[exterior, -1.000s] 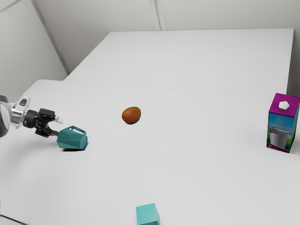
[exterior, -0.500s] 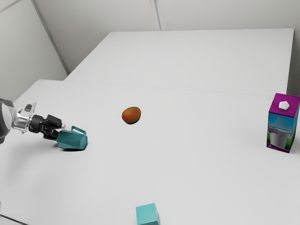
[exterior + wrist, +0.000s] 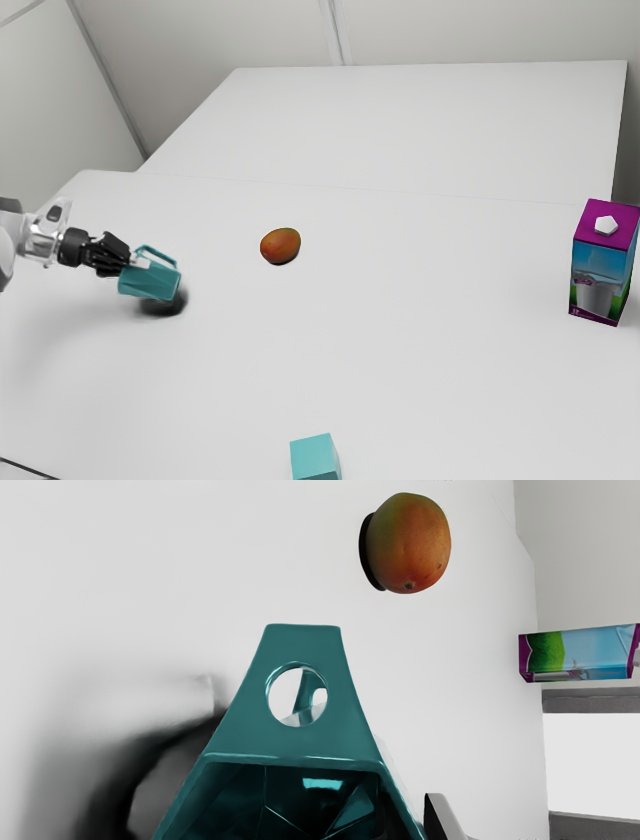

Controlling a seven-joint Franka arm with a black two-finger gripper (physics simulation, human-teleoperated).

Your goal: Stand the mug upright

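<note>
The gripper pinches the wall of one teal mug, tipped sideways above the table, mouth toward the gripper. From the mug toward the exterior view's right are one mango, one turquoise block nearer the camera, and, farthest off, one upright drink carton.

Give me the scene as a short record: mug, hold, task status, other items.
mug: teal, raised off the table, shadow beneath it
mug tilt: well over from upright, opening toward the arm
handle: uppermost in the exterior view
fingers: shut on the mug's wall near the opening
mango: on the table, beyond the handle in the wrist view
carton: standing, at the exterior view's right
cube: light teal, at the exterior view's bottom edge
task status: mug not yet upright
</note>
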